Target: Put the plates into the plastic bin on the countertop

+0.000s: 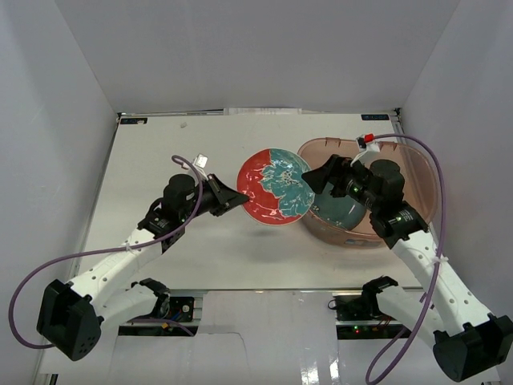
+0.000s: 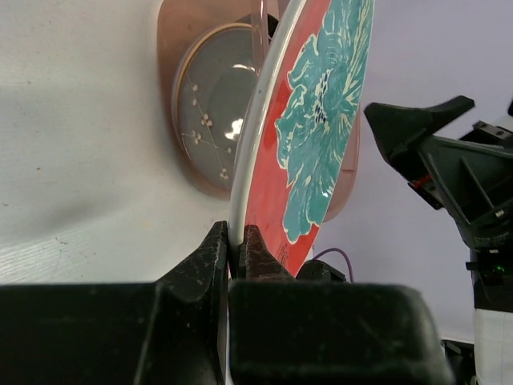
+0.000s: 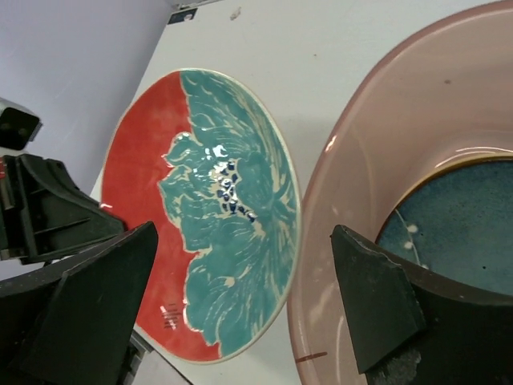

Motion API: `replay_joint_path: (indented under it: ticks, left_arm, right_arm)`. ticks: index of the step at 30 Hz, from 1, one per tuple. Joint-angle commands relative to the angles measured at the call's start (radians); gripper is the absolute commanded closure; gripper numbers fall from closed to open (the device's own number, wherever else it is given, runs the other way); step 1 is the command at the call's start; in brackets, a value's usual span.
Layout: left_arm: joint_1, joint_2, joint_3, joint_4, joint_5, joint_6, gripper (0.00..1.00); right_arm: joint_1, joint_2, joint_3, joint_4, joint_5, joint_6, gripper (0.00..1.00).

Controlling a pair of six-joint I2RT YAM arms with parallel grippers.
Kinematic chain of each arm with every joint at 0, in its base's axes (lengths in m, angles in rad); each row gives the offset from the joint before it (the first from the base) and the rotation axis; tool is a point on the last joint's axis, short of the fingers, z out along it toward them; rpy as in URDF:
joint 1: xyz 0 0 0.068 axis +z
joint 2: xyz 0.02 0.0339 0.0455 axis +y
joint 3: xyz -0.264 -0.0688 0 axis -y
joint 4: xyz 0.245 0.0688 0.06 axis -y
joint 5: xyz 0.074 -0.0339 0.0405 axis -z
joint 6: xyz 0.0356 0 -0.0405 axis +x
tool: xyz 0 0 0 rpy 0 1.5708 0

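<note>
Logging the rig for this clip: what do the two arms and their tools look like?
The left arm and right arm have white links with black joints and bases. The left tool and right tool are black with wedge-shaped fingers. A purple cable loops along each arm.

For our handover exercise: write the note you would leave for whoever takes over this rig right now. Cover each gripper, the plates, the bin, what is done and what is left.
Left gripper: shut on the rim of the red-and-teal plate, held tilted just left of the bin.
Right gripper: open, holding nothing, at the bin's left rim and facing that plate.
Done: one dark teal plate lies in the bin.
Left: get the red-and-teal plate into the bin and release it.
</note>
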State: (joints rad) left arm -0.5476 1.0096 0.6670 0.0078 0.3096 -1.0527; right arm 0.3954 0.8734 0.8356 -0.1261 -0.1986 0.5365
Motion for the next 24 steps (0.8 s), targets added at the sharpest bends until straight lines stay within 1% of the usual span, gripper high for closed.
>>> replay_joint_path:
  ticks: [1, 2, 4, 5, 6, 7, 8, 9, 12, 13, 14, 15, 16, 17, 18, 19, 21, 22, 23, 24]
  left_arm:
    - [-0.028, -0.039, 0.091, 0.199, 0.048, -0.013, 1.00]
    - [-0.034, -0.032, 0.095, 0.204, 0.054, -0.010, 1.00]
    - [-0.046, -0.016, 0.098, 0.233, 0.081, -0.012, 1.00]
    - [-0.052, -0.013, 0.101, 0.238, 0.088, -0.010, 1.00]
    - [-0.060, -0.008, 0.103, 0.239, 0.089, -0.007, 1.00]
    - [-0.061, -0.008, 0.109, 0.239, 0.088, -0.003, 1.00]
    - [-0.061, -0.006, 0.108, 0.239, 0.083, 0.000, 1.00]
    - [-0.063, -0.008, 0.108, 0.239, 0.082, -0.001, 1.00]
    - [-0.061, -0.005, 0.115, 0.247, 0.092, -0.001, 1.00]
    - [-0.061, 0.003, 0.121, 0.247, 0.098, 0.003, 0.98]
    - [-0.061, 0.007, 0.135, 0.239, 0.105, 0.010, 0.81]
    - [-0.061, 0.014, 0.149, 0.221, 0.121, 0.019, 0.69]
    - [-0.063, 0.018, 0.166, 0.169, 0.128, 0.058, 0.58]
    - [-0.061, 0.027, 0.202, 0.140, 0.128, 0.089, 0.38]
    - [-0.061, 0.029, 0.219, 0.111, 0.125, 0.118, 0.31]
    - [-0.061, 0.026, 0.233, 0.051, 0.118, 0.178, 0.26]
    - [-0.061, -0.002, 0.256, 0.000, 0.089, 0.244, 0.15]
    - [-0.063, -0.017, 0.259, -0.062, 0.057, 0.308, 0.11]
    - [-0.061, -0.035, 0.261, -0.089, 0.036, 0.342, 0.09]
    - [-0.061, -0.072, 0.261, -0.118, 0.014, 0.376, 0.02]
  right_arm:
    - [0.005, 0.013, -0.035, 0.017, 0.024, -0.026, 0.04]
    - [0.005, 0.038, -0.036, 0.028, -0.026, -0.023, 0.02]
    - [0.003, 0.055, -0.044, 0.037, -0.050, -0.007, 0.00]
    - [0.003, 0.056, -0.052, 0.060, -0.053, 0.002, 0.05]
    - [0.003, 0.052, -0.071, 0.077, -0.053, 0.009, 0.15]
    - [0.003, 0.036, -0.085, 0.100, -0.055, 0.032, 0.22]
    - [0.003, 0.027, -0.098, 0.150, -0.065, 0.046, 0.31]
    - [0.003, 0.019, -0.105, 0.163, -0.068, 0.052, 0.52]
    - [0.002, 0.004, -0.115, 0.181, -0.082, 0.075, 0.82]
    - [0.002, -0.004, -0.112, 0.181, -0.088, 0.079, 0.92]
    - [0.000, -0.010, -0.110, 0.181, -0.082, 0.089, 0.92]
    - [-0.001, -0.019, -0.110, 0.183, -0.072, 0.095, 0.92]
    - [-0.004, -0.045, -0.107, 0.183, -0.058, 0.102, 0.92]
    - [-0.013, -0.059, -0.096, 0.181, -0.026, 0.105, 0.92]
    - [-0.024, -0.071, -0.089, 0.181, -0.012, 0.106, 0.92]
    - [-0.052, -0.095, -0.076, 0.174, -0.004, 0.106, 0.92]
    - [-0.093, -0.108, -0.014, 0.152, 0.010, 0.100, 0.92]
    - [-0.148, -0.109, 0.014, 0.128, 0.007, 0.094, 0.92]
    - [-0.179, -0.108, 0.043, 0.091, -0.005, 0.088, 0.92]
    - [-0.213, -0.105, 0.096, 0.073, -0.016, 0.077, 0.92]
